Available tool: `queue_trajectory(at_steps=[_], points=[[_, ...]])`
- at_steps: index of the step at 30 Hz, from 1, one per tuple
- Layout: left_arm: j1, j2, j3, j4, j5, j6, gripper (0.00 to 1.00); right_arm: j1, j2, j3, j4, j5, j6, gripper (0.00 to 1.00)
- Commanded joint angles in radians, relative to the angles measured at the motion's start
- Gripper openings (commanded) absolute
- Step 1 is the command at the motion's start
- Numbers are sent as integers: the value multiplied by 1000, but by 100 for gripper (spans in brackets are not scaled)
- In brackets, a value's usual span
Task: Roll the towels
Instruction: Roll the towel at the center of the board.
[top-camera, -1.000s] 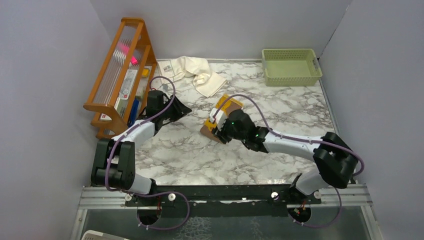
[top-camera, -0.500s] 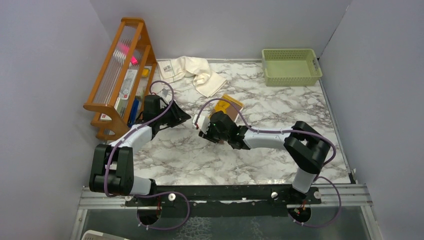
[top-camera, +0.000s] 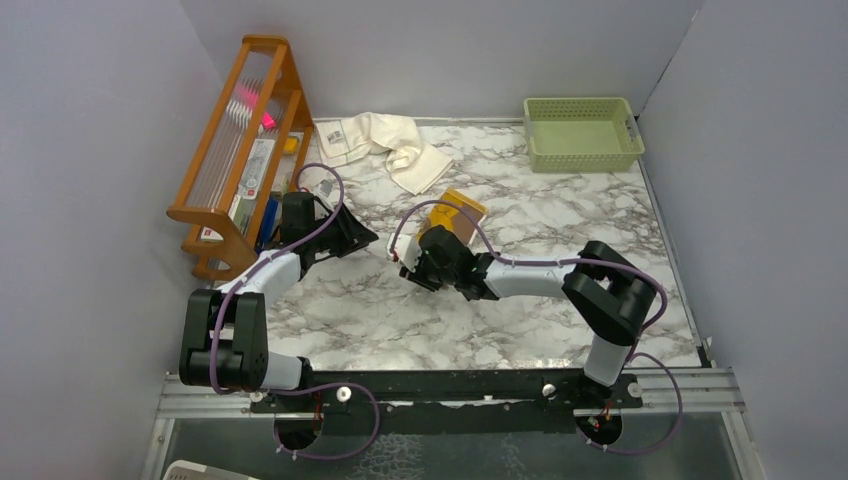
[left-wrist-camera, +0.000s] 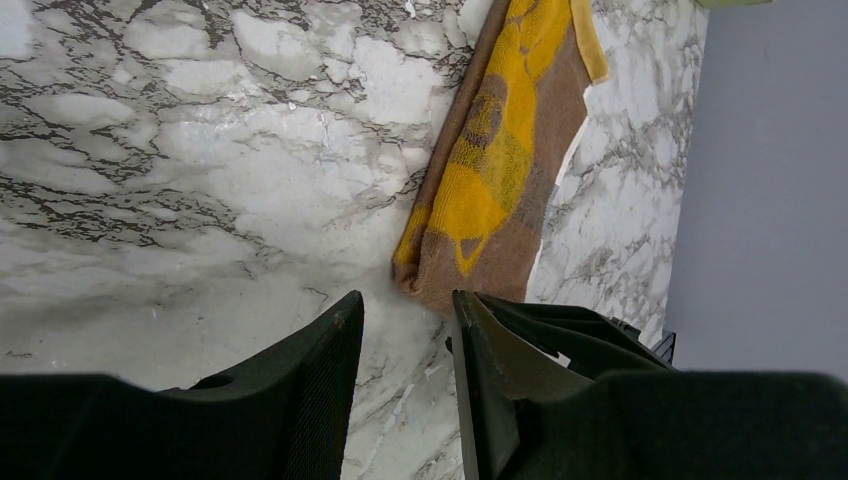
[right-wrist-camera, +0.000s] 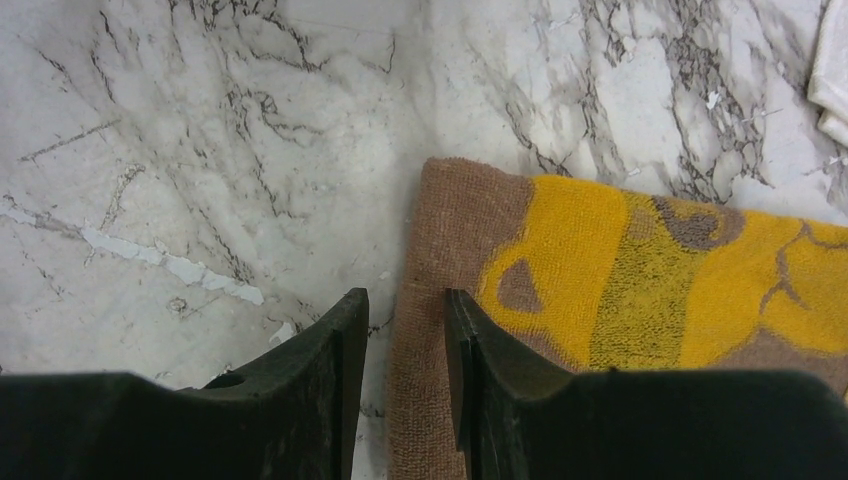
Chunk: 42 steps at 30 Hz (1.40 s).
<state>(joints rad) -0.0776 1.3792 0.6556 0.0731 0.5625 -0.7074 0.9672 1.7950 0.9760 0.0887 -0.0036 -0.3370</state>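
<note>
1. Top external view: I saw the brown towel (top-camera: 462, 207) lying near the middle of the marble surface (top-camera: 560, 230), with a yellow-and-brown patterned face up. Its near end was hidden under the right arm's wrist.
2. The cream towel (top-camera: 390, 145) lay crumpled at the far edge of the surface, apart from the brown towel. Its label patch was on the side toward the wooden rack (top-camera: 205, 214).
3. A green basket (top-camera: 585, 160) stood in the far right corner, well apart from both towels.
4. Right wrist view: the right gripper (right-wrist-camera: 405, 300) stood over the end of the brown towel with its jaws narrowly parted.
   - One jaw was over bare marble and the other over the cloth, so the towel's brown edge ran through the gap.
   - The towel lay flat. I could not tell whether the tips touched it.
5. Left wrist view: the left gripper (left-wrist-camera: 406, 300) showed a narrow gap with only marble inside it, and it held nothing.
   - The end of the brown towel lay just beyond one jaw.
   - From there the towel stretched away as a long folded strip.
</note>
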Motion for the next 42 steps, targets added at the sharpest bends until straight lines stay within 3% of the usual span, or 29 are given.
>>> queue_trajectory(at_steps=[1,13,15,19,21,29,35,42], points=[[9,-16,-14,-4,37,20,40,5,16,-27,-28,22,32,34],[10,-1,-2,-15,39,25,40,5,67,-58,-15,81,73,34],[10,-1,3,-18,40,28,40,5,86,-41,-38,89,88,28],[9,-1,15,-40,43,42,40,1,102,1,-109,80,117,2],[10,-5,21,-51,46,51,40,-8,91,24,-152,55,143,1],[10,-39,19,-25,136,71,40,-56,0,95,-267,-173,312,1],[-11,-59,-21,-14,157,69,40,-115,-56,56,-168,-382,461,1],[-70,-86,-51,50,140,9,35,-289,22,59,-111,-645,639,1]])
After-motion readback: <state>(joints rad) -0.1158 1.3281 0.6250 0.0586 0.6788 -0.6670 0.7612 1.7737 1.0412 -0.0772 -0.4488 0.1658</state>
